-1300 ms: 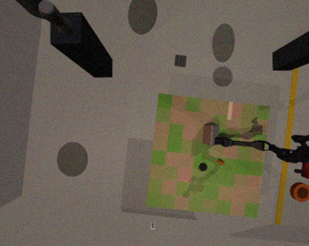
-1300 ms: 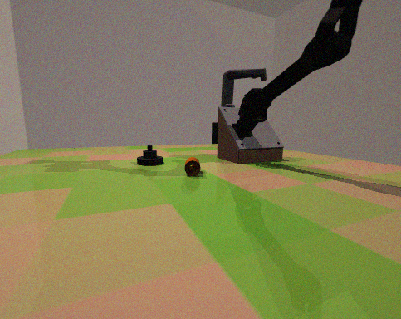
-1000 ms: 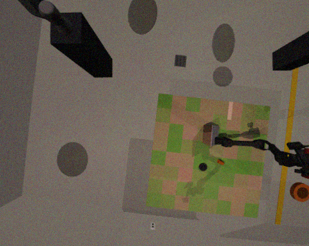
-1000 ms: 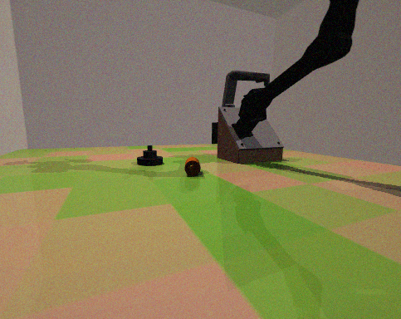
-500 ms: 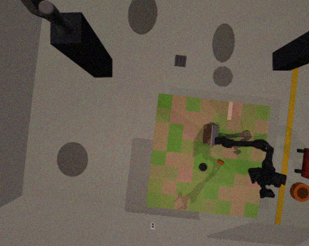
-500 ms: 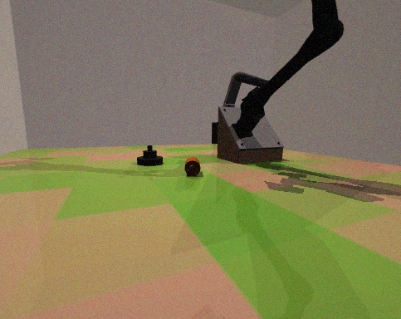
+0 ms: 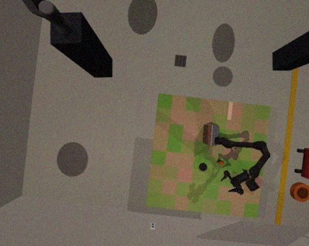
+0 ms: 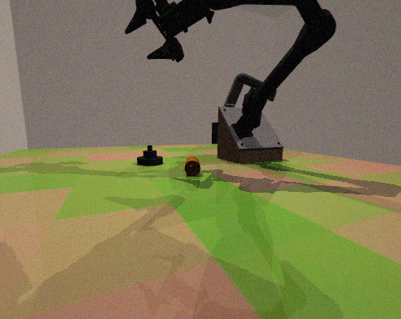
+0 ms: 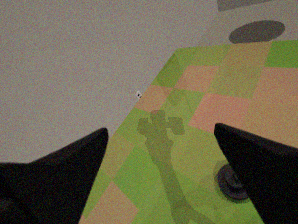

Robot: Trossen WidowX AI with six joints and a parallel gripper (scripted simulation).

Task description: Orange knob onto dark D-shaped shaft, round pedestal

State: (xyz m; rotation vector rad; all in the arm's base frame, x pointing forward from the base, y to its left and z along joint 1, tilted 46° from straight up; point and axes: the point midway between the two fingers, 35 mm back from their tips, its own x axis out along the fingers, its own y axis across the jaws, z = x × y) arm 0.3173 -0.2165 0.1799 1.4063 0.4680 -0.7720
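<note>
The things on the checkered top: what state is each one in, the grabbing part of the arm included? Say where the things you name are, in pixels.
Tool (image 7: 224, 186) (image 8: 137, 45) (image 9: 161, 130): open, nothing between its fingers, raised above the top.
Orange knob (image 7: 221, 162) (image 8: 193, 167): lying on its side, off the shaft.
Dark shaft (image 8: 149, 148): upright, bare.
Round pedestal (image 7: 203, 166) (image 8: 149, 160) (image 9: 225, 183): standing flat, no knob on it.
Arm (image 7: 263, 154) (image 8: 296, 46): bent, reaching out from its base.
</note>
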